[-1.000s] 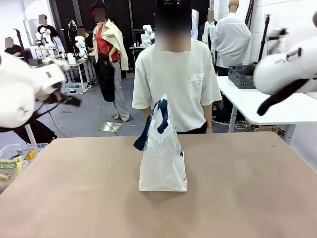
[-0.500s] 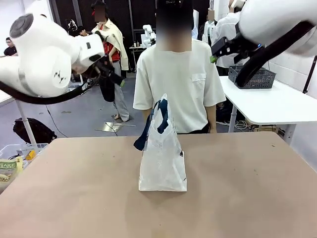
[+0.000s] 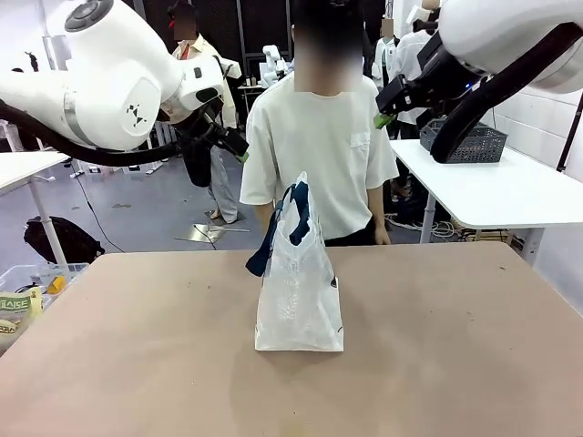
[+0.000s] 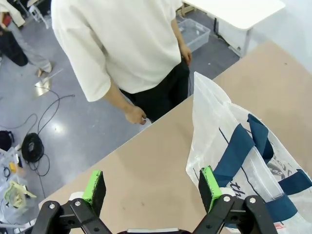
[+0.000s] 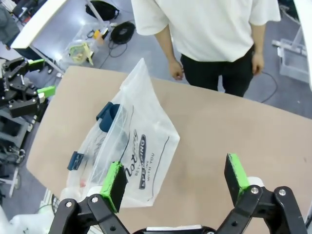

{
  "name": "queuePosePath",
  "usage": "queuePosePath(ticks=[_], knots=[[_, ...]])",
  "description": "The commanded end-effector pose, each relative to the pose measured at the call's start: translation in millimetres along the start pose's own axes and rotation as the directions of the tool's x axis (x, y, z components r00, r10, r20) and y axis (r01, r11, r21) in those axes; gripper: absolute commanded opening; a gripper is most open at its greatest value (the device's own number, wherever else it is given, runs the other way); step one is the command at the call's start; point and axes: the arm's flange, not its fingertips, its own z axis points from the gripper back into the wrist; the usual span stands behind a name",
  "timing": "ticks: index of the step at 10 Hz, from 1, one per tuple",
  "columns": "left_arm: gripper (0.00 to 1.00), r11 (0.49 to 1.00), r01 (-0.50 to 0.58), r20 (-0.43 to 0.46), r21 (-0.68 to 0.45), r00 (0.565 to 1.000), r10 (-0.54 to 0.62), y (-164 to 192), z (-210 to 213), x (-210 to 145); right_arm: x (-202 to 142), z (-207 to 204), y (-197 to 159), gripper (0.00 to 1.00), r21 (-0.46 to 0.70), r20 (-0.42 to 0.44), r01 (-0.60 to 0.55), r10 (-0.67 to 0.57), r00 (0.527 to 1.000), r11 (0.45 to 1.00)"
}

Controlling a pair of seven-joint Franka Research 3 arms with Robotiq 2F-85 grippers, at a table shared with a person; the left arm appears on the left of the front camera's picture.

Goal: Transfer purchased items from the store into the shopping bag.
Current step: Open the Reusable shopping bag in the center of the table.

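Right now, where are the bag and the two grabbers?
shopping bag (image 3: 299, 300), front view, middle of its white side.
left gripper (image 4: 151, 178), left wrist view, midway between fingertips.
right gripper (image 5: 175, 168), right wrist view, midway between fingertips.

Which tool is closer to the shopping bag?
Left, apparently. The left tool hangs above the shopping bag, to its left; the right tool hangs higher, to its right.
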Motion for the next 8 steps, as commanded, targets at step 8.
queuePosePath(ticks=[8], knots=[[1.0,0.987,0.036,-0.047,-0.158,0.998,-0.045,-46,-32,28,1,-38,76,1.0,0.038,-0.135,-0.075,0.079,0.988,0.996]])
